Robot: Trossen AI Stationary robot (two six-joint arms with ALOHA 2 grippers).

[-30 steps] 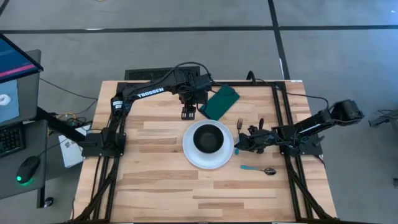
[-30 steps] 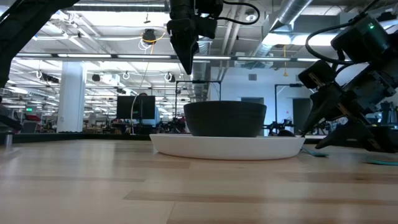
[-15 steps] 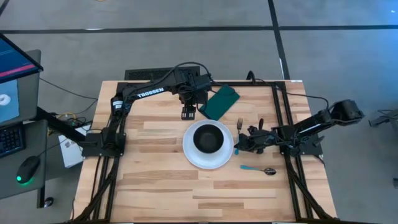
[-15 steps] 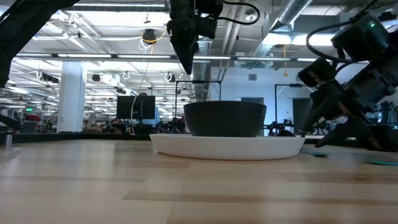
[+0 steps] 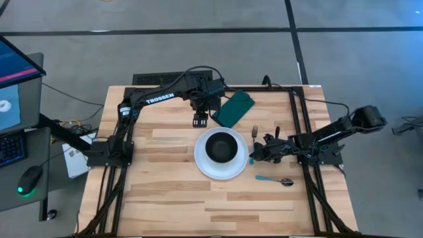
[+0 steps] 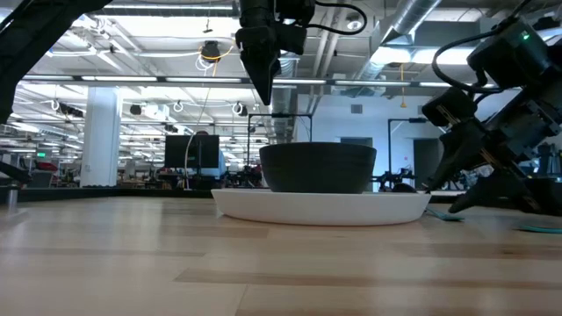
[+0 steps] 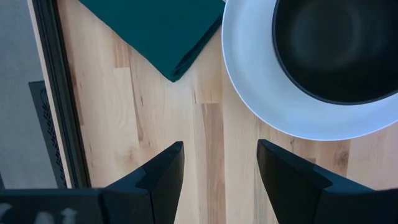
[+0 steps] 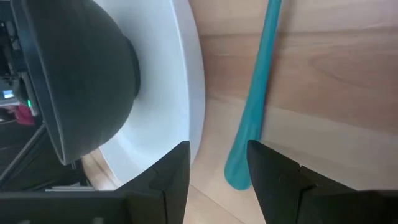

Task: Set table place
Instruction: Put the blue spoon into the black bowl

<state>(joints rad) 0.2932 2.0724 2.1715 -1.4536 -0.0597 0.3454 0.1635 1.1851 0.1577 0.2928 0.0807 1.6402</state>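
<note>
A white plate [image 5: 200,158] lies on the light-wood table [image 5: 165,192] with a dark bowl [image 5: 221,147] standing in it. A teal napkin [image 5: 233,108] lies flat beyond the plate. A spoon with a teal handle [image 5: 269,178] lies right of the plate, toward the near edge. My left gripper [image 5: 199,121] hangs open and empty above the table between napkin and plate, fingers pointing down [image 7: 217,163]. My right gripper [image 5: 254,156] is low and open beside the plate's right rim [image 8: 189,93]. In the right wrist view another teal handle's end [image 8: 239,168] shows between the fingers.
A fork [image 5: 254,131] lies on the table right of the plate, just beyond my right gripper. Black frame rails [image 5: 297,125] run along the table's sides. Bare wood lies at the near side and left of the plate.
</note>
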